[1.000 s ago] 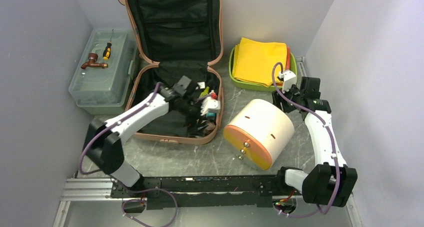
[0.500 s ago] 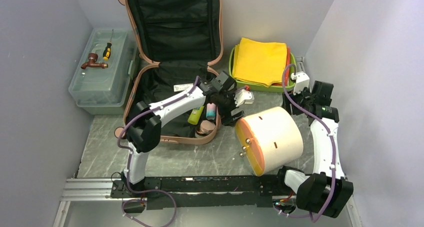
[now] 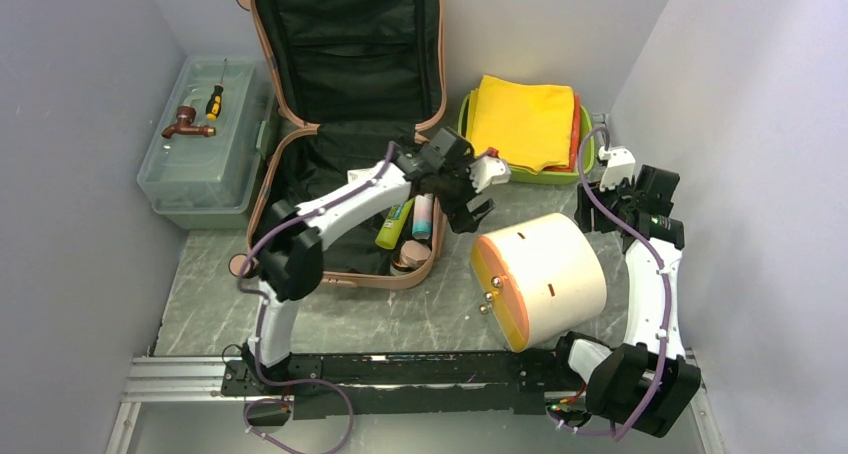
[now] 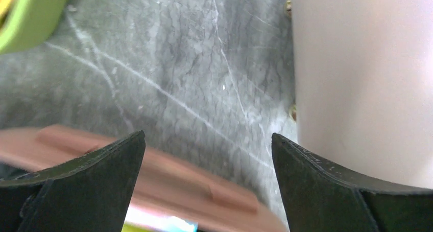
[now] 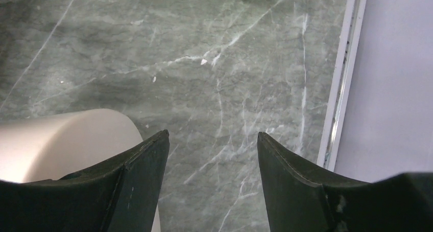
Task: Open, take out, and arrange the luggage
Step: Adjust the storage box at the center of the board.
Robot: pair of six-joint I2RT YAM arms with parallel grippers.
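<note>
Swung out of the suitcase since a second ago, the left gripper (image 3: 474,210) hangs wide open and empty over the right rim of the luggage (image 3: 345,64), just beside the cream cylinder (image 3: 548,264). Only its wrist view shows bare marble table (image 4: 204,63) between the fingers. The right gripper (image 5: 212,140), partly open and holding nothing, hovers over the table to the right of the cylinder. The luggage lies open at back centre, lid upright against the wall.

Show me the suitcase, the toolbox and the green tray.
suitcase (image 3: 345,44): top view, lining of its raised lid.
toolbox (image 3: 200,169): top view, its lid.
green tray (image 3: 465,124): top view, left rim.
</note>
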